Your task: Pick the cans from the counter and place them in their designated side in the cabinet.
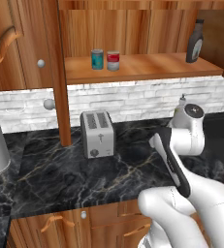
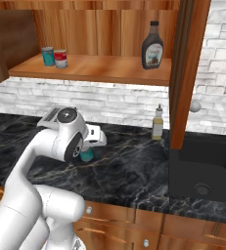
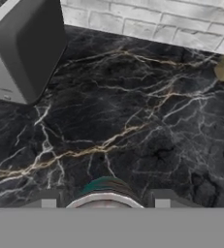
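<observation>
My gripper [image 3: 104, 202] sits low over the counter [image 3: 133, 111], at the bottom centre of the hand view. Its two fingertips [image 3: 48, 199] stand close on either side of a teal can [image 3: 104, 190] with a silvery top. The jaws look clamped on that can, though the contact itself is hard to make out. In the right base view the same teal can [image 2: 87, 157] peeks out under the hand at left of centre, down at the counter [image 2: 134, 166]. I cannot tell whether it is lifted or resting on the marble.

Up in the cabinet [image 1: 133, 29], a second teal can [image 1: 97, 59] and a red can [image 1: 113, 60] stand upright just beside each other. They are on the left part of the shelf [image 1: 147, 68], the teal one to the left. A dark bottle [image 1: 195, 41] stands well apart from them at the shelf's right end.

A toaster [image 1: 98, 133] sits on the counter at centre left of the left base view. In the hand view it is at the upper left. A small bottle [image 2: 157, 123] stands by the brick wall, and a black sink [image 2: 202, 171] lies at the right of the right base view.
</observation>
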